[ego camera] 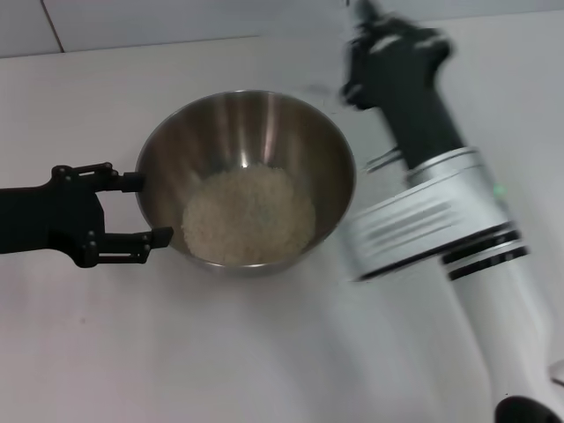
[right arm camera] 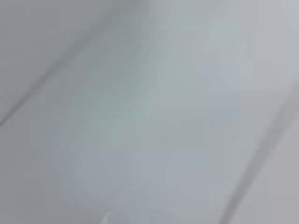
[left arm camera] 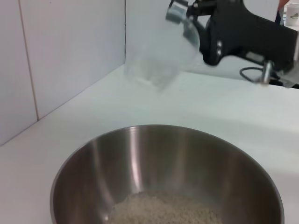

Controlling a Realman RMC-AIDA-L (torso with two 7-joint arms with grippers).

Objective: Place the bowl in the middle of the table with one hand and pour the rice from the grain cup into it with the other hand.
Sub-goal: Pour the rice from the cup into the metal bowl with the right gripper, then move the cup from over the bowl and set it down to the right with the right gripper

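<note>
The steel bowl (ego camera: 247, 132) stands on the white table (ego camera: 176, 352) with a heap of rice (ego camera: 249, 216) in its bottom. It also shows in the left wrist view (left arm camera: 140, 158), with the rice (left arm camera: 163, 212) low inside. My left gripper (ego camera: 150, 209) is open at the bowl's left rim, both fingertips reaching over that edge from outside. My right gripper (left arm camera: 180, 14) is behind and to the right of the bowl, raised and motion-blurred, shut on the clear grain cup (left arm camera: 156, 58), which looks empty. In the head view the right gripper (ego camera: 361, 40) is near the top edge.
A white wall (left arm camera: 70, 51) runs along the table's back edge. The right arm (ego camera: 458, 229) slants across the right side of the table. The right wrist view shows only a blurred pale surface.
</note>
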